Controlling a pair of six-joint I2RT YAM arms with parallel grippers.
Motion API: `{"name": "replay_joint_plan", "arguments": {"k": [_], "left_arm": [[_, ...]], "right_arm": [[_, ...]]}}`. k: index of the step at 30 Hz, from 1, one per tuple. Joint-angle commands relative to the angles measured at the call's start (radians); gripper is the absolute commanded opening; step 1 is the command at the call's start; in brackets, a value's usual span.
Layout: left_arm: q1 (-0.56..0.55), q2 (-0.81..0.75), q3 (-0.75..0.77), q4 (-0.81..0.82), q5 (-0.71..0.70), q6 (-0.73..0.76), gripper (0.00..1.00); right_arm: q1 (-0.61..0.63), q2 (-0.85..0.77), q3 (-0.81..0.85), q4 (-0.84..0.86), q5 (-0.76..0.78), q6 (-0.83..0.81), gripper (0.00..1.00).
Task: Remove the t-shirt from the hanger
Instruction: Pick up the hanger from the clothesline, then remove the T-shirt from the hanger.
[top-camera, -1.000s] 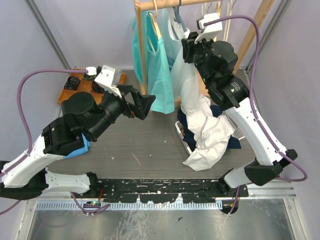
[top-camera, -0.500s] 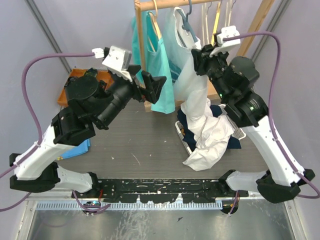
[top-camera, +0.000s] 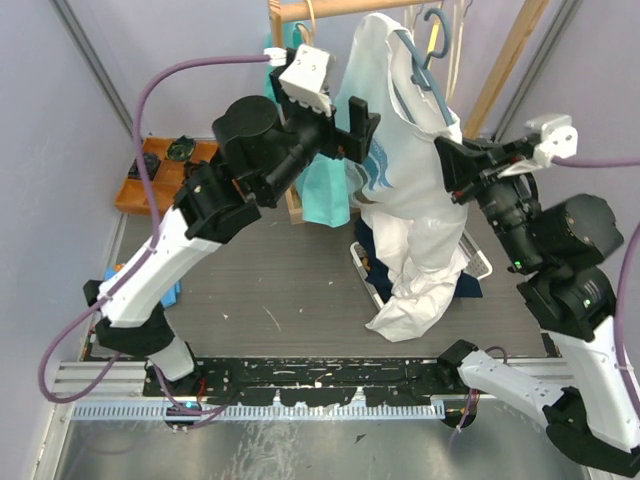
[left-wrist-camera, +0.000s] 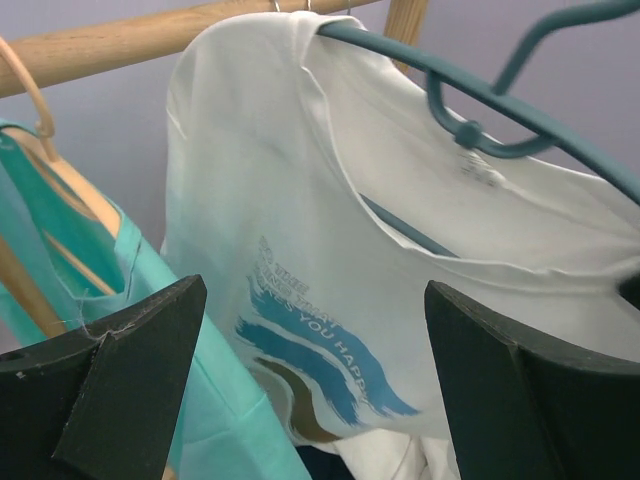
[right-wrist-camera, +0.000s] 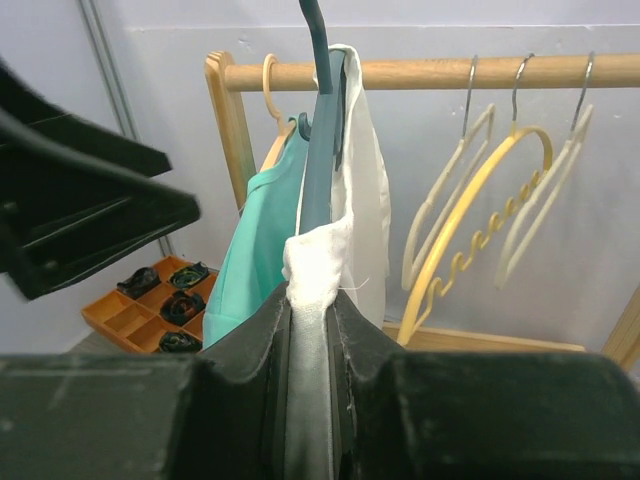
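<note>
Upper centre of the overhead view: the white t-shirt (top-camera: 405, 190) is hanging lengthwise down the frame on the teal hanger (top-camera: 428, 62), with its print facing the left gripper (top-camera: 357, 125), which is gaping wide beside it. The right gripper (right-wrist-camera: 312, 310) is pinching the shirt's shoulder at the hanger's end. A teal garment (top-camera: 325, 190) is crowding in from the left, under the wooden rail (top-camera: 330, 10).

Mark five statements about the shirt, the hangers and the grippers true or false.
1. The left gripper is open and holds nothing. True.
2. The white t-shirt is already off the teal hanger. False: it is still draped on it.
3. The right gripper is shut on white fabric at the hanger. True.
4. The garment beside the white shirt is red. False: it is a turquoise garment.
5. The wooden rod carries no bare hangers. False: a yellow hanger and pale ones hang there.
</note>
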Motion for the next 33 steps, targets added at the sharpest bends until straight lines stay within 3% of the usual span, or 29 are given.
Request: {"name": "replay_joint_plan", "arguments": {"k": [1,7,20,25,29,31,33], "left_arm": [[0.032,0.090,0.114,0.010,0.048,0.014,0.99],[0.038,0.199,0.225,0.042,0.065,0.025,1.00],[0.038,0.254,0.209,0.153,0.072,0.033,1.00],[0.038,0.282,0.207,0.173,0.047,0.040,0.96],[0.038,0.304,0.231,0.182,0.026,0.056,0.84],[0.038,0.310,0.234,0.192,0.014,0.066,0.72],[0.039,0.311,0.233,0.205,0.008,0.074,0.54]], "right_arm": [[0.004,-0.073,-0.028,0.066,-0.007,-0.001,0.01],[0.003,-0.145,-0.064,0.022,-0.018,0.026,0.01],[0.004,-0.216,-0.101,-0.047,-0.031,0.045,0.01],[0.003,-0.215,-0.097,-0.051,-0.040,0.048,0.01],[0.004,-0.215,-0.096,-0.054,-0.044,0.049,0.01],[0.003,-0.214,-0.092,-0.055,-0.046,0.053,0.01],[0.004,-0.211,-0.086,-0.059,-0.050,0.054,0.01]]}}
